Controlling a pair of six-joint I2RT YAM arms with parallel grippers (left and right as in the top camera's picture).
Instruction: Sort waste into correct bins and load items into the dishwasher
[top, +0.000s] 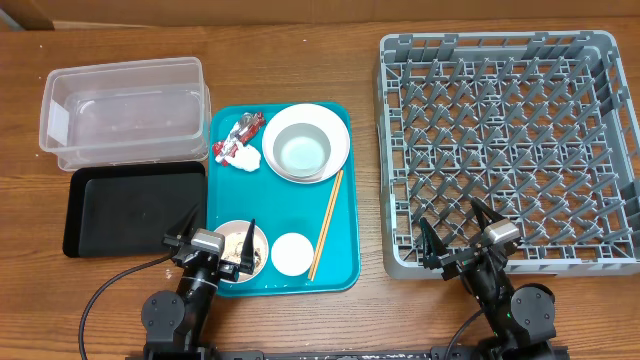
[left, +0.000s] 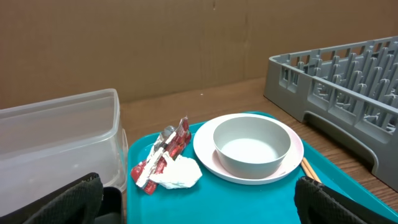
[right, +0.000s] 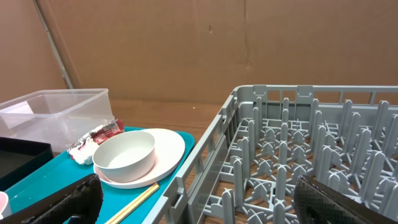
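Waste, three kinds, all on the teal tray (top: 290, 205): one crumpled red-and-silver wrapper (top: 243, 133) and one white napkin (top: 247, 158), touching each other at the tray's far left corner, and loose rice with brown scraps (top: 240, 250) inside the small pinkish-white bowl (top: 232, 224) at the near left corner. Items on the same tray: one pink plate (top: 318, 113) carrying one grey bowl (top: 298, 150), one white cup (top: 291, 254) just beside the small bowl, and two wooden chopsticks (top: 326, 225) lying together near the tray's right edge, their far ends at the plate's rim. We count two bins on the left, the clear tub (top: 125, 110) at the back and the black tray (top: 135, 205) in front of it, both close against the teal tray's left edge. One dish rack (top: 500, 42) stands on the right; a strip of bare tabletop (top: 368, 150) separates it from the teal tray. The left claw (top: 222, 220) hangs over the teal tray's near left corner, fingers spread wide, gripping nothing. The right claw (top: 452, 214) hangs over the rack's near left corner — likewise spread wide and holding nothing.
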